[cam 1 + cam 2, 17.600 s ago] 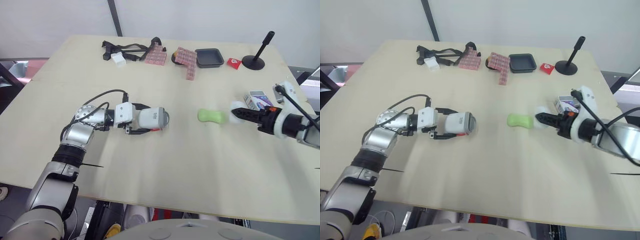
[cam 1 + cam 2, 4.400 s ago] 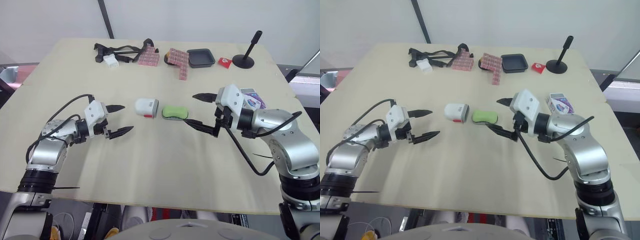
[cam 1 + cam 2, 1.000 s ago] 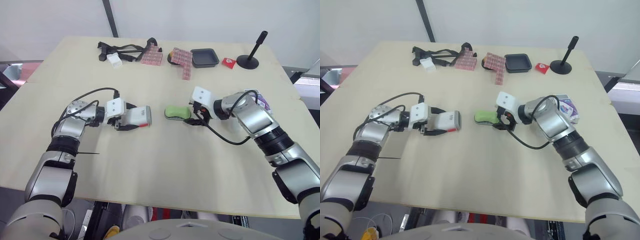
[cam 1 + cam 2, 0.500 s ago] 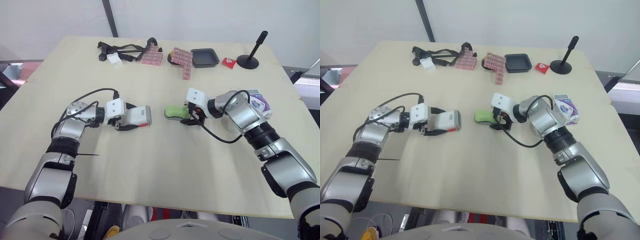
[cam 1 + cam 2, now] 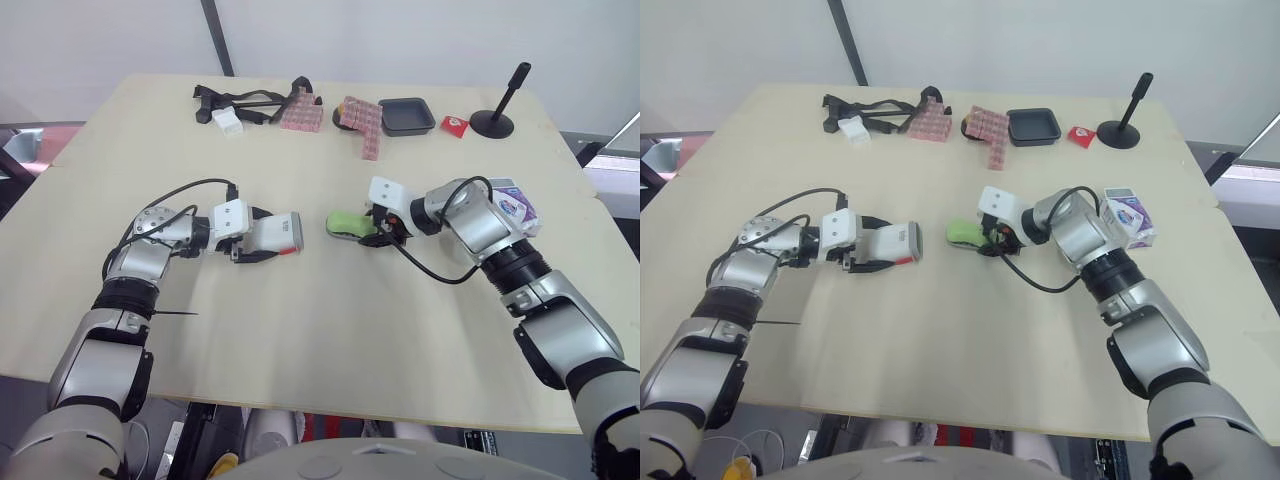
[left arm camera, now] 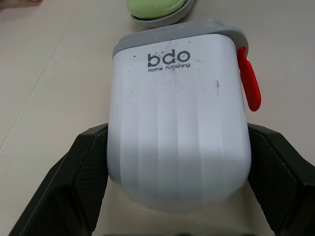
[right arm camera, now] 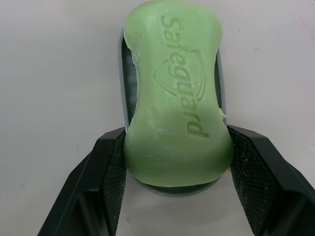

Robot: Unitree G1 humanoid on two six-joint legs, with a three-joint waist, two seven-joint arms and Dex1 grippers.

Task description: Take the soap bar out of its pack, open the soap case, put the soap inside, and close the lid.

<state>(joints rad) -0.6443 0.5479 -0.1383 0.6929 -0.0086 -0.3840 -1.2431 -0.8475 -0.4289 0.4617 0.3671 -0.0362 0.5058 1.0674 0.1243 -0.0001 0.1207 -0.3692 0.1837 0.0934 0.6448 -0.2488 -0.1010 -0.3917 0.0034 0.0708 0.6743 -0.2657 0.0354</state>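
At centre left of the head view, my left gripper [image 5: 258,238] is clamped on the white case lid [image 6: 179,123] (grey rim and red tab turned toward the middle of the frame), one finger against each side. Just right of centre the green soap bar [image 7: 174,88] lies in the grey case base [image 7: 121,78] on the table [image 5: 320,380], and my right gripper [image 5: 385,232] pinches the bar's near end. Further right, the soap pack [image 5: 512,208] sits beside my right arm.

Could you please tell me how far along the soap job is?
Done: the green soap lies unpacked on the grey base, its pack aside. In hand: left gripper holds the white lid, right gripper grips the soap. Remaining: fit the lid on.
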